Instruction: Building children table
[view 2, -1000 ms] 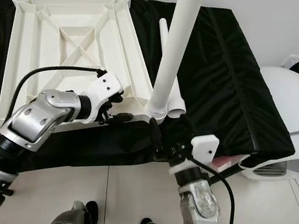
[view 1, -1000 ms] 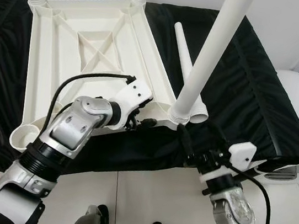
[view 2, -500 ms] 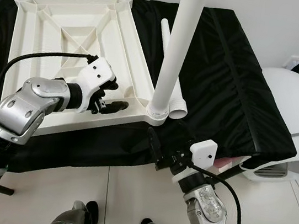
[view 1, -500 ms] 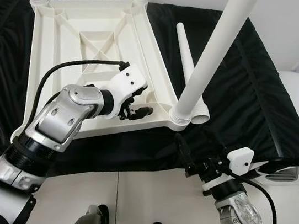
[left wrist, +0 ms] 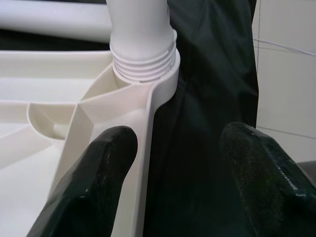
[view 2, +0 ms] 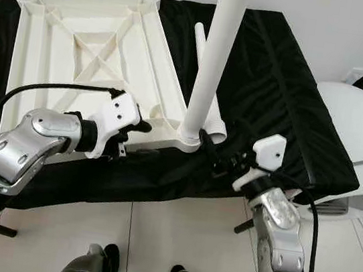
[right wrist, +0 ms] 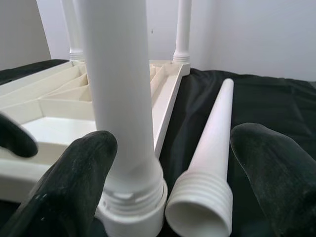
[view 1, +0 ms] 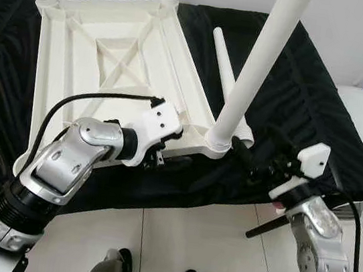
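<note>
Just ahead of the right end effector (view 2: 214, 155), whose black fingers are standing apart, the loose white ribbed-end plastic leg (right wrist: 210, 163) is lying on the black-draped surface (view 1: 307, 106), right beside the upright white leg (view 1: 260, 59) already seated in the near corner socket. The upturned white plastic children's table frame (view 1: 110, 65) is resting on that cloth. The left end effector (left wrist: 177, 148) is straddling the frame's near rim with fingers open, one each side, not gripping. If the right fingers are closing here, they may catch the standing leg instead, or nudge the loose one into rolling away across the slack cloth; the unclamped frame could also slide.
</note>
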### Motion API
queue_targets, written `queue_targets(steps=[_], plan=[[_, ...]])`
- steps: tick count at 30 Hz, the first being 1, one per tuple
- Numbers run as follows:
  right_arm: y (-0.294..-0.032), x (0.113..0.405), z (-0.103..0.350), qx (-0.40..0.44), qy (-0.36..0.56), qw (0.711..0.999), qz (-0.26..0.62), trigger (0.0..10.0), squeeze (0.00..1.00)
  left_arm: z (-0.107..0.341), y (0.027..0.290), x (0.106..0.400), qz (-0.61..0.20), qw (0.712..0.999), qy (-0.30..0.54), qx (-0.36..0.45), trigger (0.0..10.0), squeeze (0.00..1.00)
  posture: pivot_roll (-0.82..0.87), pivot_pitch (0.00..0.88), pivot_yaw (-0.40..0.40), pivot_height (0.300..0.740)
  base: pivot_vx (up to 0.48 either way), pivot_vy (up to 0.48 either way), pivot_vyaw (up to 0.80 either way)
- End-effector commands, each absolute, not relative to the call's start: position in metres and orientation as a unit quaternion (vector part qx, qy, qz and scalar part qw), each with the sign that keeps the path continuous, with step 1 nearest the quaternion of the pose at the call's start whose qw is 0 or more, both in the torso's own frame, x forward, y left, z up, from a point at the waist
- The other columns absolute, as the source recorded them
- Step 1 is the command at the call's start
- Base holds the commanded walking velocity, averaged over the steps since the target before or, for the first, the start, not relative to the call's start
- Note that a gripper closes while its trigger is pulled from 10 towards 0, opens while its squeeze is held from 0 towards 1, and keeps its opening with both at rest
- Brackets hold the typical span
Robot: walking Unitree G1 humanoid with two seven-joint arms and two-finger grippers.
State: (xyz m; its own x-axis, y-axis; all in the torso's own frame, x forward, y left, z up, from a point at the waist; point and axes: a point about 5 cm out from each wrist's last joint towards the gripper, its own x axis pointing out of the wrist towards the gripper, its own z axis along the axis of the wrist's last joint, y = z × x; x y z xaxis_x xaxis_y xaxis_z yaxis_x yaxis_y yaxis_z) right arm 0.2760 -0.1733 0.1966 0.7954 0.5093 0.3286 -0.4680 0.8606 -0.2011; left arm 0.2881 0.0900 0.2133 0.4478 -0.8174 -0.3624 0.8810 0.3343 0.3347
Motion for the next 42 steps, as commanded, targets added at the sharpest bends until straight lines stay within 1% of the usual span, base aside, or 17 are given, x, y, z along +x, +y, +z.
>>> queue_targets(steps=[1,3,6,9,11,13,15,18,19,21,26,33,42], plan=[[-0.174,0.279,0.196,-0.046,-0.191,0.947,0.254,10.0,0.0,0.207,0.092,0.287,-0.521,0.811,0.071,0.258,10.0,0.0,-0.03,0.198,-0.002,0.74,0.0,0.0,0.0],[-0.172,0.28,0.197,-0.047,-0.192,0.946,0.256,10.0,0.0,0.205,0.094,0.287,-0.516,0.813,0.075,0.261,10.0,0.0,-0.03,0.199,-0.004,0.74,0.0,0.0,0.0],[-0.169,0.284,0.199,-0.045,-0.199,0.944,0.26,10.0,0.0,0.2,0.102,0.292,-0.484,0.83,0.093,0.262,10.0,0.0,-0.03,0.199,0.0,0.74,0.0,0.0,0.0],[-0.168,0.285,0.199,-0.042,-0.2,0.944,0.26,10.0,0.0,0.199,0.104,0.294,-0.472,0.836,0.097,0.264,10.0,0.0,-0.03,0.2,0.001,0.74,0.0,0.0,0.0],[-0.166,0.288,0.203,-0.04,-0.209,0.942,0.261,10.0,0.0,0.197,0.111,0.298,-0.447,0.847,0.11,0.265,10.0,0.0,-0.03,0.2,0.002,0.74,0.0,0.0,0.0],[-0.166,0.288,0.203,-0.04,-0.209,0.942,0.261,10.0,0.0,0.197,0.111,0.298,-0.447,0.847,0.11,0.265,10.0,0.0,-0.03,0.2,0.002,0.74,0.0,0.0,0.0],[-0.165,0.29,0.206,-0.041,-0.217,0.94,0.261,10.0,0.0,0.195,0.116,0.299,-0.434,0.853,0.121,0.263,10.0,0.0,-0.03,0.199,0.002,0.74,0.0,0.0,0.0],[-0.165,0.294,0.21,-0.037,-0.223,0.939,0.26,10.0,0.0,0.194,0.125,0.303,-0.405,0.869,0.126,0.255,10.0,0.0,-0.03,0.197,0.001,0.74,0.0,0.0,0.0],[-0.165,0.294,0.21,-0.037,-0.223,0.939,0.26,10.0,0.0,0.194,0.125,0.303,-0.405,0.869,0.126,0.255,10.0,0.0,-0.03,0.197,0.001,0.74,0.0,0.0,0.0],[-0.164,0.295,0.212,-0.036,-0.228,0.937,0.262,10.0,0.0,0.192,0.134,0.305,-0.384,0.875,0.137,0.262,10.0,0.0,-0.03,0.197,0.002,0.74,0.0,0.0,0.0],[-0.163,0.298,0.214,-0.039,-0.23,0.936,0.265,10.0,0.0,0.191,0.141,0.302,-0.375,0.877,0.148,0.262,10.0,0.0,-0.02,0.2,0.003,0.74,0.0,0.0,0.0],[-0.163,0.304,0.215,-0.048,-0.227,0.934,0.27,10.0,0.0,0.188,0.147,0.292,-0.378,0.868,0.169,0.276,10.0,0.0,-0.01,0.208,-0.002,0.74,0.0,0.0,0.0],[-0.162,0.307,0.214,-0.049,-0.223,0.937,0.265,10.0,0.0,0.186,0.157,0.285,-0.37,0.865,0.198,0.275,10.0,0.0,-0.01,0.215,0.002,0.74,0.0,0.0,0.0]])
